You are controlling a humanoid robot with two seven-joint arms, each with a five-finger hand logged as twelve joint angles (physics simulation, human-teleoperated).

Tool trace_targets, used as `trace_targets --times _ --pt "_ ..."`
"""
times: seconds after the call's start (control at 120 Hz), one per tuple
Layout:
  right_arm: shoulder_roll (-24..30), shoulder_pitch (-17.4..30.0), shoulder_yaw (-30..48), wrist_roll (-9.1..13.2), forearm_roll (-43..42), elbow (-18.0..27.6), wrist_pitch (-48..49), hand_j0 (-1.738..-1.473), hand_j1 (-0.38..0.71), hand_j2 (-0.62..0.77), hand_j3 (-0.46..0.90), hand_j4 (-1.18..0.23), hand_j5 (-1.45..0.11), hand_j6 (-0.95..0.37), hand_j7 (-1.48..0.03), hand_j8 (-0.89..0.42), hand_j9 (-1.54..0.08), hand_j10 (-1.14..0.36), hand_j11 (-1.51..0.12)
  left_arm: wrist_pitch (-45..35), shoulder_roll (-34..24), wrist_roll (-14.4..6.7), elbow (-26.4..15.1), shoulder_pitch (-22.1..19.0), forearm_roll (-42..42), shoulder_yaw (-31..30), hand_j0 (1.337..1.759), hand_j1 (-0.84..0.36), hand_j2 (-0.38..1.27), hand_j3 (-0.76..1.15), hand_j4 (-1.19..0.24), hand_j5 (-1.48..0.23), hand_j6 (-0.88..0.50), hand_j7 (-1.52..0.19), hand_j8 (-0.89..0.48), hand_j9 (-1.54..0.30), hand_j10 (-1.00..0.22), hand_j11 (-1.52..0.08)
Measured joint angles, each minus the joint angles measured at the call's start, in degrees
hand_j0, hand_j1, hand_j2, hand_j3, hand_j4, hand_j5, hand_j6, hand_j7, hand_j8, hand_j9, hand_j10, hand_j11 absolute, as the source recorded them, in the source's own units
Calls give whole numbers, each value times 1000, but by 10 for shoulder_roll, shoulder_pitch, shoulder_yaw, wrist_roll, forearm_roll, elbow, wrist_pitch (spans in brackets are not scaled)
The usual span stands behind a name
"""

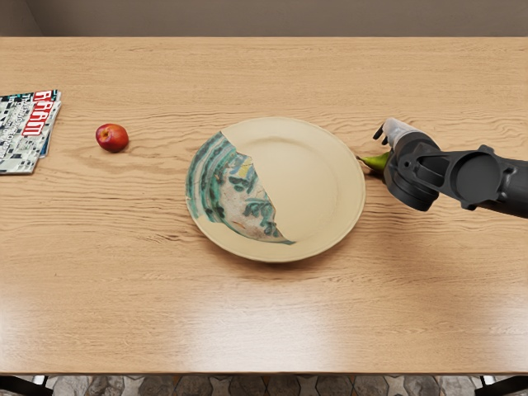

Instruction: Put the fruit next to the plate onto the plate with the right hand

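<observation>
Right hand (408, 165) sits over green fruit (376, 161), its tip poking toward plate (318, 177). Grip hidden; cannot tell.

Only the right arm (507, 188) shows from where I stand. The shell is matte dark grey, near black, same finish all over. It's built from chunky rounded segments with smooth edges. The joint housing (474, 175) has a flat round cap, a shade lighter than the rest, with a soft highlight along the rim. The right hand (410, 165) is bulbous, same dark grey, with angular recessed panels on its side. A pale grey rounded piece (398, 129) sits on top, the only light part. Finer detail is too small to tell.
</observation>
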State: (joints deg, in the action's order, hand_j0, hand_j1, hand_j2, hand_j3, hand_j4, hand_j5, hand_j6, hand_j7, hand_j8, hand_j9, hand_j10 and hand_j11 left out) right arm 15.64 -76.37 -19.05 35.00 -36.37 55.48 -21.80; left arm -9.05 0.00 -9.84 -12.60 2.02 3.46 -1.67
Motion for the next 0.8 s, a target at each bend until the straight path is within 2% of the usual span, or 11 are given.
trace_targets --times 0.383,0.65,0.683,0.7,0.8 --pt "-12 6 -3 0 0 -19 1 -1658 60 -66 0 -343 -445 -344 -445 -344 -445 -343 -445 0 0 0 0 0 0 0 1658 349 0 0 -1 0 -1 0 -1 0 0 0" --pt "-12 12 -4 0 0 -20 2 -1658 165 -84 0 -431 -559 -432 -558 -431 -559 -431 -559 0 0 0 0 0 0 0 1658 349 0 0 0 0 -1 0 0 0 0 0" --pt "-12 12 -3 0 0 -20 3 -1658 195 -83 0 -460 -599 -462 -598 -455 -599 -460 -599 0 0 0 0 0 0 0 1658 349 0 0 0 0 0 0 0 0 0 0" --pt "-12 12 -2 0 1 -20 8 -1657 219 -77 0 -494 -640 -495 -640 -424 -644 -506 -644 0 0 0 0 0 0 0 1658 349 0 0 0 0 -1 0 0 0 0 0" --pt "-7 12 22 1 1 -20 63 -1649 299 -35 0 -681 -780 -425 -831 -311 -812 -411 -843 0 0 0 0 0 0 0 1658 349 0 0 0 0 0 0 0 0 0 0"
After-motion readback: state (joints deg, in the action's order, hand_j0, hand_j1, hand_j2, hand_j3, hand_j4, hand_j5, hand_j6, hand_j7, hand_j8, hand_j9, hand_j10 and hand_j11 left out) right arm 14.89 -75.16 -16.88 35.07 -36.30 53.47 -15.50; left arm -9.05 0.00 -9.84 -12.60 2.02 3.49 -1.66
